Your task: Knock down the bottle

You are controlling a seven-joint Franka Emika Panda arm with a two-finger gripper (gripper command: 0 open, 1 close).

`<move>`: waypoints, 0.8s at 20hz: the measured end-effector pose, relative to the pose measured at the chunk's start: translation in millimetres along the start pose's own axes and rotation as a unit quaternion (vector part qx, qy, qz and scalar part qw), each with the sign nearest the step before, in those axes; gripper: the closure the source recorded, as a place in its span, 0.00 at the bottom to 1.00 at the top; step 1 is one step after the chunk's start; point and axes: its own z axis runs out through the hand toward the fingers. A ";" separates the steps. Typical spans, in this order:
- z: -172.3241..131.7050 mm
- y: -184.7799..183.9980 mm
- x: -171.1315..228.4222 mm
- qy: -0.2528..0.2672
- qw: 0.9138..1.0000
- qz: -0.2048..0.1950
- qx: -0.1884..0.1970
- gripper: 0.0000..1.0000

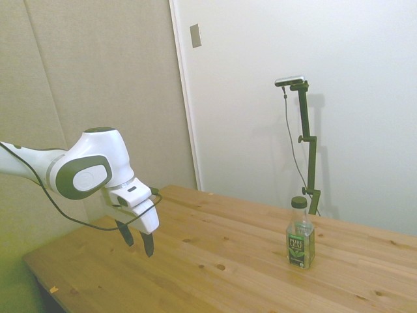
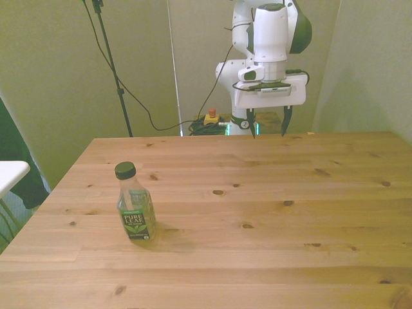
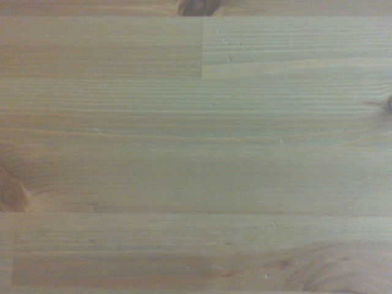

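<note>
The bottle [image 2: 135,207] stands upright on the wooden table [image 2: 270,212], toward the front view's left and fairly near that side's edge, with its dark cap [image 2: 125,170] on and the green Pure Leaf label [image 2: 136,223] facing the camera. In the side view the bottle [image 1: 300,235] sits close to the table's far edge, with a strip of bare wood on every side of it.

The gripper [image 2: 268,123] hangs above the table's far edge in the front view, toward the front view's right of centre, well apart from the bottle. Its two dark fingers [image 2: 251,124] point downward with a clear gap between them, so the jaws are spread and hold nothing. In the side view the gripper [image 1: 137,239] hovers over the table [image 1: 215,274], its fingertips clear of the surface.

Between gripper and bottle lies a wide stretch of plain knotted planks. The middle of the table and its near edge in the front view are likewise bare boards. The wrist view shows only wood grain of the table [image 3: 196,147] with a few dark knots [image 3: 195,7], slightly blurred.

Beyond the table's far edge, on a wooden stand by the robot's base, lie coiled cables [image 2: 203,126] and a small yellow box with a red button [image 2: 210,116].
</note>
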 end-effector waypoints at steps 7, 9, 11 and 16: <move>-6.5 26.3 36.2 0.042 0.999 0.006 -0.033 0.00; -12.7 40.1 60.9 0.055 0.998 0.024 -0.034 0.00; -20.2 55.0 90.6 0.067 0.996 0.042 -0.030 0.00; -30.2 69.0 170.0 0.094 0.992 0.080 -0.015 0.00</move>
